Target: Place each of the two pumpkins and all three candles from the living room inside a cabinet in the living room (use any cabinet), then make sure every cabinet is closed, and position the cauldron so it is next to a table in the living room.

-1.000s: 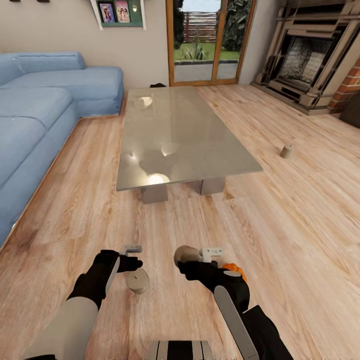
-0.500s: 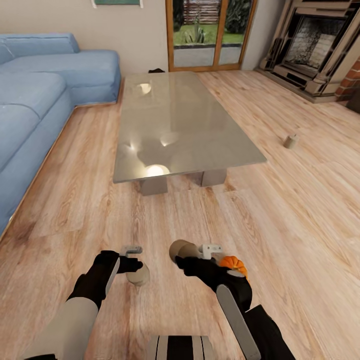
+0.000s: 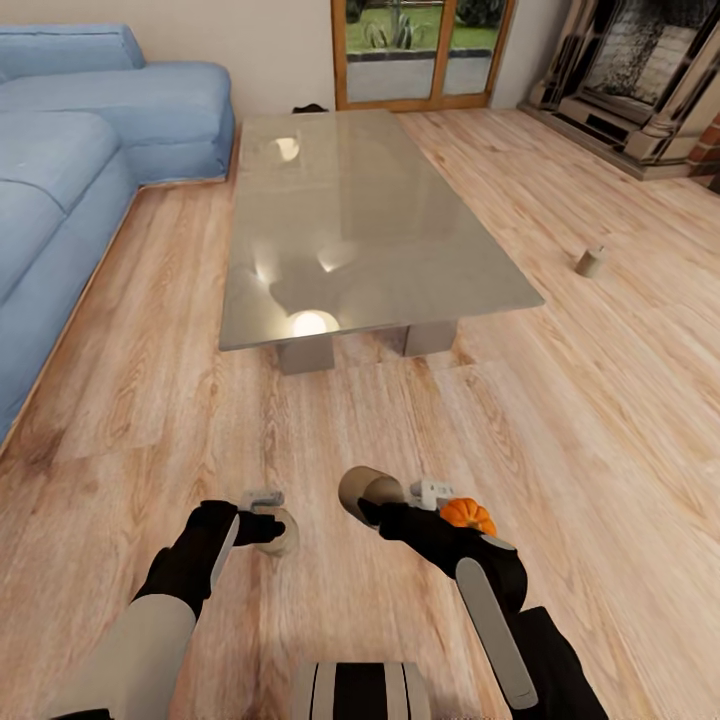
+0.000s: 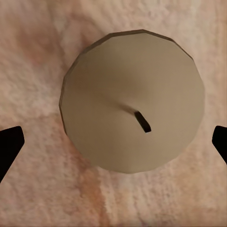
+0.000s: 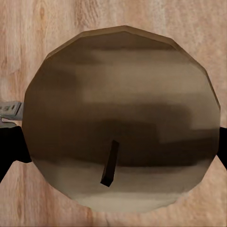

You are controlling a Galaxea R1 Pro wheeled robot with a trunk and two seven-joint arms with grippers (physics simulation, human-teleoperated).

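Note:
A beige candle (image 3: pixel 284 533) stands on the plank floor, and my left gripper (image 3: pixel 262 515) hangs right over it. In the left wrist view that candle (image 4: pixel 132 99) shows top-on with its wick, and my left gripper (image 4: pixel 113 144) is open, its black fingertips (image 4: pixel 9 146) apart from its sides. My right gripper (image 3: pixel 385 505) is shut on a second candle (image 3: pixel 362 489), held tilted above the floor; in the right wrist view this candle (image 5: pixel 123 123) spans my right gripper (image 5: pixel 116 146). An orange pumpkin (image 3: pixel 468 513) lies beside my right forearm. A third candle (image 3: pixel 589 262) stands far right. The glass table (image 3: pixel 350 220) is ahead.
A blue corner sofa (image 3: pixel 70 190) runs along the left. A glazed door (image 3: pixel 420 50) and a fireplace (image 3: pixel 650 70) stand at the back. A small dark object (image 3: pixel 310 107) sits on the floor past the table's far end. Open plank floor lies between me and the table.
The view has tipped down and the floor has slid up in the picture. My left gripper has closed in on the floor candle and now straddles it. The right gripper keeps its candle.

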